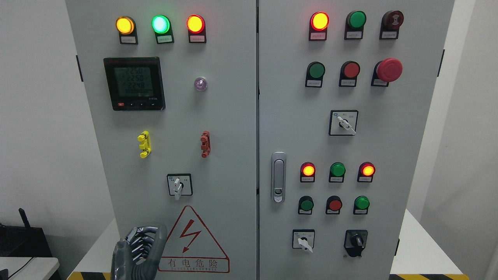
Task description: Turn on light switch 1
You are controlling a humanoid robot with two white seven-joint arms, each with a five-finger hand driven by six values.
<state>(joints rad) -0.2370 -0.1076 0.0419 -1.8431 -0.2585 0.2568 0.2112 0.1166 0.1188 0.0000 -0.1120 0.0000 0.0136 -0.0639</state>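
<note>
A grey electrical cabinet fills the head view, with a left door (pixel 229 128) and a right door (pixel 393 155). The left door carries a white-handled rotary switch (pixel 178 186) above a red warning triangle (pixel 192 241). My left hand (pixel 141 245) rises at the bottom left, below and left of that switch and in front of the door. Its fingers are loosely bent and hold nothing. The right door has three more rotary switches: an upper white-handled switch (pixel 344 123), a lower white-handled switch (pixel 304 240) and a black-knobbed switch (pixel 355 242). My right hand is out of sight.
Lit yellow, green and red lamps (pixel 160 24) top the left door, over a digital meter (pixel 134 83). The right door carries rows of push buttons, a red emergency stop (pixel 389 70) and a metal door latch (pixel 278 177). A dark device (pixel 21 241) sits at the far left.
</note>
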